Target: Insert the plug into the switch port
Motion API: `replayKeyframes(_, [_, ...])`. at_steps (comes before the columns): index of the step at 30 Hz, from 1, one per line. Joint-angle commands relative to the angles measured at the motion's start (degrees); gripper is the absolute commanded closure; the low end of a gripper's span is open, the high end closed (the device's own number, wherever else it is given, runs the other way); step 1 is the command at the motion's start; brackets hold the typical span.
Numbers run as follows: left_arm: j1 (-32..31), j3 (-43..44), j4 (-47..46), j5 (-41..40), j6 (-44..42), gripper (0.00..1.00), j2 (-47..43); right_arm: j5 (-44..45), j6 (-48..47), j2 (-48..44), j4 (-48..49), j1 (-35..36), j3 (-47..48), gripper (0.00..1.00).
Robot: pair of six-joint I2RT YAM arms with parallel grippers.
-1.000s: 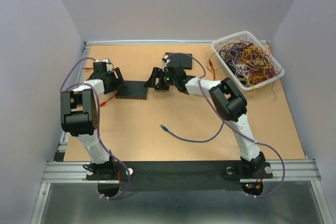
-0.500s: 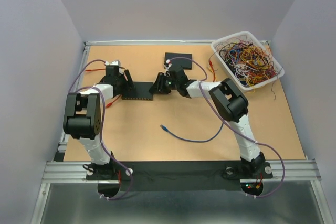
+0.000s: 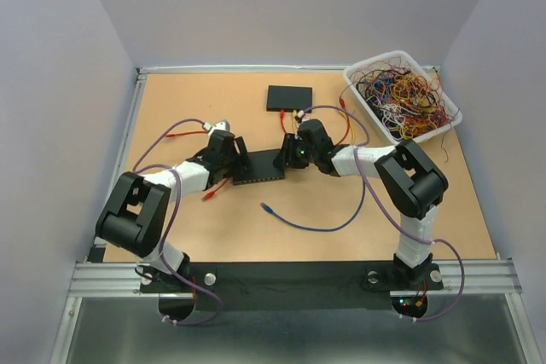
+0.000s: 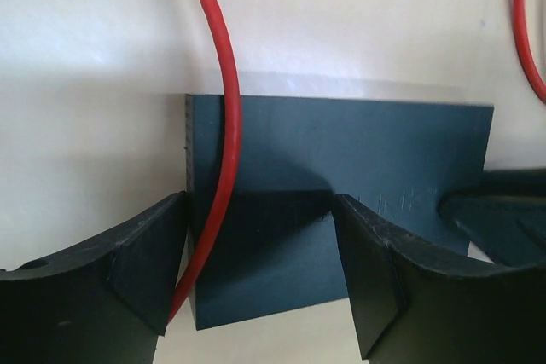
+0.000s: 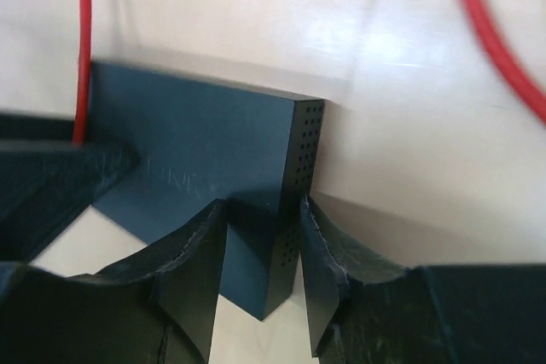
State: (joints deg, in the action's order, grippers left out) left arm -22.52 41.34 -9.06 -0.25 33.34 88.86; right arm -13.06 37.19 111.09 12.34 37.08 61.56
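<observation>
The switch (image 3: 260, 167) is a flat black box lying mid-table. My left gripper (image 3: 237, 164) is open at its left end. In the left wrist view one finger (image 4: 141, 274) sits outside the switch's (image 4: 358, 159) left end against a red wire (image 4: 229, 125), and the other finger (image 4: 384, 283) is over its top. My right gripper (image 3: 288, 156) is shut on the right end. Its fingers (image 5: 192, 287) clamp the corner with the perforated side face (image 5: 299, 176). The blue plug (image 3: 265, 207) lies loose on the table in front of the switch, on a blue cable (image 3: 328, 226).
A second black box (image 3: 289, 97) lies at the back centre. A white tray (image 3: 368, 110) of tangled wires stands at the back right. Red clip leads (image 3: 183, 135) trail on the table by the left arm and behind the right gripper (image 3: 343, 106).
Both grippers have moved right and toward the near edge, taking the switch with them. The second black box behind is now uncovered. The plug has not moved.
</observation>
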Motion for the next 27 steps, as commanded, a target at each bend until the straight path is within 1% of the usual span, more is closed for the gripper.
replayKeyframes(1, [-9.72, -2.93, -0.08, 9.14, 13.04, 0.22, -3.33, 2.06, -3.87, -0.52, -2.22, 0.54, -2.32, 0.57])
replayKeyframes(6, [-18.5, -4.69, -1.31, 6.32, 20.0, 0.21, -5.01, 3.39, -6.42, 1.14, -4.51, -1.39, -0.75, 0.56])
replayKeyframes(9, [-20.28, -4.87, -1.31, 4.56, 21.76, 0.21, -5.19, 3.22, -7.83, 1.5, -6.62, -1.4, 0.49, 0.56])
replayKeyframes(12, [-20.46, -4.96, -0.96, 2.98, 21.33, 0.21, -5.1, 2.78, -7.83, -0.16, -7.24, -1.4, -0.65, 0.56])
replayKeyframes(16, [-20.45, -3.64, 1.41, 0.7, 19.05, 0.2, -4.58, 2.69, -6.96, -3.41, -7.33, -1.48, -4.6, 0.56])
replayKeyframes(18, [-20.28, -2.59, 3.17, -1.68, 17.99, 0.19, -4.22, 2.16, -5.99, -5.09, -7.24, -1.4, -7.15, 0.56])
replayKeyframes(23, [-18.17, -1.35, 3.61, -2.91, 14.82, 0.18, -2.82, 0.67, -2.75, -8.08, -6.89, -1.05, -11.01, 0.57])
replayKeyframes(27, [-16.85, 1.1, 3.43, -2.91, 12.98, 0.18, -1.06, 0.05, -1.68, -9.75, -6.54, -0.08, -11.73, 0.57])
